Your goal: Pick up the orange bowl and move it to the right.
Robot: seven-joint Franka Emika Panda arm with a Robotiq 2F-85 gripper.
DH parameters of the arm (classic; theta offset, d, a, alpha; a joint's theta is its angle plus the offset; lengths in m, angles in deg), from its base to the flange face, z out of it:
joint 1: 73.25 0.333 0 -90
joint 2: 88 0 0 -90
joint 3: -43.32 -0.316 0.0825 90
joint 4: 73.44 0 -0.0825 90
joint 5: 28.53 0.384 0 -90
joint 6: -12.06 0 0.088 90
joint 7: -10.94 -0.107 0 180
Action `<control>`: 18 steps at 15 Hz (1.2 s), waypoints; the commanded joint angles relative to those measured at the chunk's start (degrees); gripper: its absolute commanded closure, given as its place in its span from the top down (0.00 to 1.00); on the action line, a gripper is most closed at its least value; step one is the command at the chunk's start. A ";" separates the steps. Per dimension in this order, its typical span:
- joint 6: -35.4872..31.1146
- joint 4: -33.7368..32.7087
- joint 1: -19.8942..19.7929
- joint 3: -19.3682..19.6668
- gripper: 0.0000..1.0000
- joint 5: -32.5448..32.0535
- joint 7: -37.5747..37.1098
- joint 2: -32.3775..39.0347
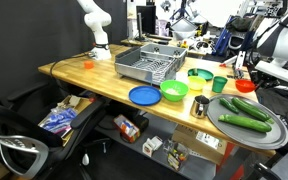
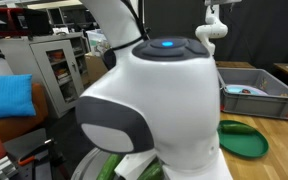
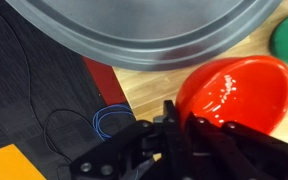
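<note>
Orange bowl fills the right half of the wrist view, shallow and glossy, with bright reflections inside. It is over the wooden table, close to the table's edge, and whether it rests on the wood or is raised cannot be told. The gripper comes in from the bottom of this view. Its black fingers are drawn close together at the bowl's left rim and appear to pinch it between them. Above the bowl a grey round tray spreads across the top of the view. Beyond the table's edge, on the dark floor, lies a looped blue cable.

In an exterior view the orange bowl shows as a small red spot at the right end of the wooden table, toward the far edge, just behind the grey round tray, which carries green cucumbers. The white arm reaches down to the bowl. Along the front edge stand a blue plate and a green bowl, touching or nearly so. Behind them is a grey dish rack, and to its right a yellow bowl and a green cup. A tiny orange object lies near the far left corner. The packages under the table carry print that is too small to read.

In an exterior view the white arm stands very near the camera and hides most of the table.
</note>
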 commanded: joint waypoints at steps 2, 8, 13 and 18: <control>3.04 -6.29 -6.33 -3.30 0.02 2.65 0.26 5.11; 2.62 -9.62 -6.44 -3.33 0.02 2.28 0.31 9.50; 3.02 -9.96 -5.60 -3.32 0.33 2.00 0.49 9.48; 4.21 -8.80 -5.51 -3.37 0.62 2.22 1.03 9.18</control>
